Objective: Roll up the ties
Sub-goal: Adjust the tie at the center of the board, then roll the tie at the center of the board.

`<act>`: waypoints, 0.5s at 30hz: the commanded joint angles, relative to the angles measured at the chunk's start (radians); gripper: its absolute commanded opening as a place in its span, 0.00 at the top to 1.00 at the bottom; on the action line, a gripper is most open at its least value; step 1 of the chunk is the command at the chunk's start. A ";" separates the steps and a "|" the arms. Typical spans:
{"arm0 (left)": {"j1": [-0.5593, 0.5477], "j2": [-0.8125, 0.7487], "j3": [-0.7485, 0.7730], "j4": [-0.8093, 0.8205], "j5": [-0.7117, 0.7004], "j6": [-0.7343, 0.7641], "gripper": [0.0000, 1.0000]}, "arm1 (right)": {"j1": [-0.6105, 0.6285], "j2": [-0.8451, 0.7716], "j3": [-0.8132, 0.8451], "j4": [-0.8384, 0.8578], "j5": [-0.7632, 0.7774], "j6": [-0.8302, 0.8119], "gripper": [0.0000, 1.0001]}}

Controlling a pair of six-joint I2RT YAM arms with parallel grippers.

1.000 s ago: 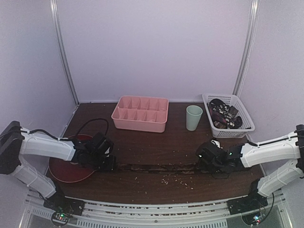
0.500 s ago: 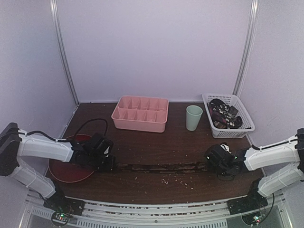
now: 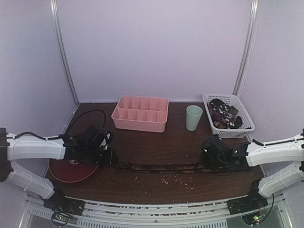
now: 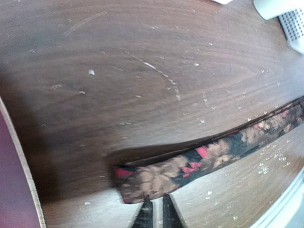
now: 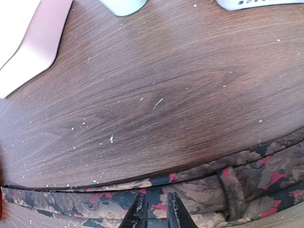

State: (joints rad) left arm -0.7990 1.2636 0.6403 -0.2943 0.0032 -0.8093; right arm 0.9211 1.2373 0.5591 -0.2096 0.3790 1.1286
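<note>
Left jaws: fingertips [image 4: 147,216] a bare slit apart, set at the near edge of the tie [image 4: 190,165] by what looks its narrower end; a second ago they were pressed fully together and are now easing off, and I cannot tell whether any cloth is still nipped. Right jaws: fingertips [image 5: 137,211] slightly apart over the same tie toward its wider end, patterned cloth showing between them, lying flat and not gripped. Item, tie: dark with tan and red blotches, lying flat and straight on the bench [image 3: 156,140] between my two arms, unrolled. Change, left: arm has shifted a little toward the far side, away from the red plate [image 3: 64,173]. Change, right: wrist slid outward half a second ago, then came back in; the tie lies as straight as before. Reading: I judge the stretching-out done and the left end being let go, so the rolling proper has not begun. Also on the bench: pink divided tray [image 3: 140,114], pale green cup [image 3: 194,117], white basket [image 3: 233,133] holding more ties [image 3: 223,115], none of them moved
</note>
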 commanded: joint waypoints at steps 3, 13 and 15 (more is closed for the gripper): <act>0.006 0.105 0.012 0.124 0.101 0.041 1.00 | 0.007 0.048 0.009 0.038 -0.011 -0.035 0.84; 0.017 0.273 -0.077 0.147 0.020 0.003 1.00 | -0.061 0.062 -0.159 0.054 -0.009 0.041 0.86; 0.017 0.264 -0.101 0.169 0.032 -0.016 1.00 | -0.068 0.056 -0.174 0.056 -0.004 0.041 0.86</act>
State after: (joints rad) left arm -0.7925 1.4857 0.6083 -0.1226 0.0460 -0.7944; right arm 0.8734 1.2968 0.4358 -0.1276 0.3660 1.1469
